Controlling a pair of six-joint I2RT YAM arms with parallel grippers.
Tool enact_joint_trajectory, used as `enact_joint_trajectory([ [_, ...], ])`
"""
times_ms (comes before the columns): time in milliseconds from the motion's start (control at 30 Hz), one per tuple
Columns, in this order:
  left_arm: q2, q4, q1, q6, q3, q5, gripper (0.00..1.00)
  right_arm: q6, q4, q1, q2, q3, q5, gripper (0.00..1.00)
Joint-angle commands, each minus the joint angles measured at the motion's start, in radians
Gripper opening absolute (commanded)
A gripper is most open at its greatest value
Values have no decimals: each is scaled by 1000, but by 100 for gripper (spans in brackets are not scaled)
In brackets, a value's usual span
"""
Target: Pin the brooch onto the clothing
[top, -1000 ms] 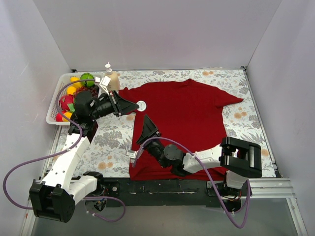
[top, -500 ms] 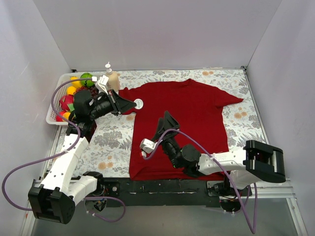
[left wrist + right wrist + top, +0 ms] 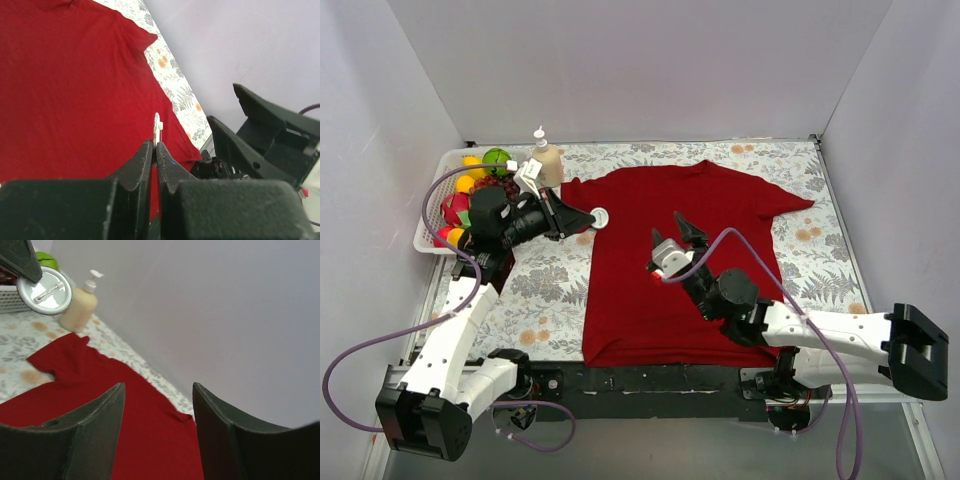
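The dark red T-shirt (image 3: 720, 225) lies flat on the floral table. My left gripper (image 3: 586, 217) is shut on the brooch (image 3: 599, 215), a small silvery-white disc held in the air at the shirt's left sleeve. In the left wrist view the brooch (image 3: 156, 128) shows edge-on between the closed fingertips, above the shirt (image 3: 75, 90). My right gripper (image 3: 672, 230) is open and empty over the middle of the shirt. In the right wrist view the brooch (image 3: 45, 284) shows its pin back at the upper left, far from my open gripper (image 3: 158, 386), with the shirt (image 3: 140, 410) below.
A white basket (image 3: 426, 232) of fruit stands at the far left. A lotion pump bottle (image 3: 546, 160) stands beside it at the shirt's left shoulder; it also shows in the right wrist view (image 3: 80, 305). Grey walls close the table in on three sides.
My right arm has swung from the shirt's left side up and right to over its middle, still open. My left gripper has drawn the brooch slightly left.
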Motion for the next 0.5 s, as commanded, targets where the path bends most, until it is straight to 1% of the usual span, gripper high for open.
enact_joint_trajectory([
  [0,-29,-13,1,24,-23,4,0,343,-270,-104,-97,74,-228,63],
  [33,-29,-13,0,24,-28,7,0,427,-296,-157,-110,80,-266,63],
  [67,-29,-13,1,24,-36,9,0,460,-321,-184,-126,90,-342,63],
  [100,-32,-13,1,26,-40,9,0,498,-354,-210,-133,96,-379,63],
  [133,-35,-13,0,27,-43,10,0,559,-376,-262,-139,100,-425,64],
  [167,-35,-13,1,27,-48,12,0,596,-393,-288,-145,106,-505,66],
  [200,-35,-13,1,27,-54,16,0,626,-428,-312,-147,123,-548,66],
  [233,-35,-11,0,30,-57,22,0,652,-439,-363,-145,129,-597,68],
  [267,-35,-11,0,32,-59,26,0,705,-448,-389,-136,139,-716,72],
  [300,-36,-9,0,33,-66,38,0,727,-473,-418,-124,166,-784,80],
  [333,-37,-8,1,36,-68,42,0,753,-511,-478,-110,188,-850,88],
  [367,-40,-6,0,41,-71,47,0,799,-526,-507,-69,203,-981,88],
  [433,-41,3,0,46,-85,65,0,846,-525,-576,-27,238,-1108,89],
  [467,-46,6,0,49,-89,72,0,867,-508,-593,7,240,-1207,89],
])
